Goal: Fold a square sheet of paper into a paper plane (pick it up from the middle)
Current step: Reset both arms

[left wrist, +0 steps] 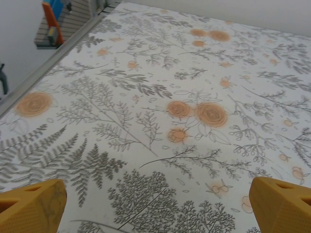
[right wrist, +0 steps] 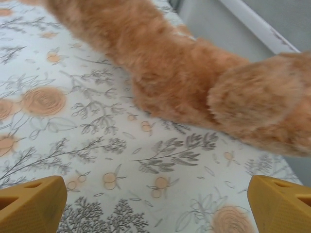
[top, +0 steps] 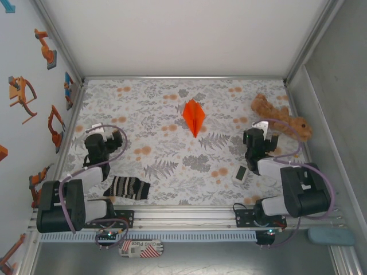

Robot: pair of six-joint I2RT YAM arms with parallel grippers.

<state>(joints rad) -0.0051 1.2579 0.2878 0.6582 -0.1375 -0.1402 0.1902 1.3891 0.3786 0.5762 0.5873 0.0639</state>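
You left the paper plane (top: 194, 116) lying flat on the flowery table (top: 143, 109), in the middle and toward the far side. Its long sharp tip pointed at the near edge. Nothing touched it.

Your left gripper (top: 114, 137) sat well to the left of the plane and nearer. Its jaws were spread wide with nothing between them, and its yellow fingers (left wrist: 31, 206) hung over bare tablecloth.

Your right gripper (top: 261, 133) sat well to the right of the plane, spread wide too and holding nothing. The brown plush toy (top: 281, 117) lay just beyond it at the far right.

A striped sock (top: 127, 187) lay near the left arm. A small white thing (top: 241, 173), maybe a timer, lay near the right arm.
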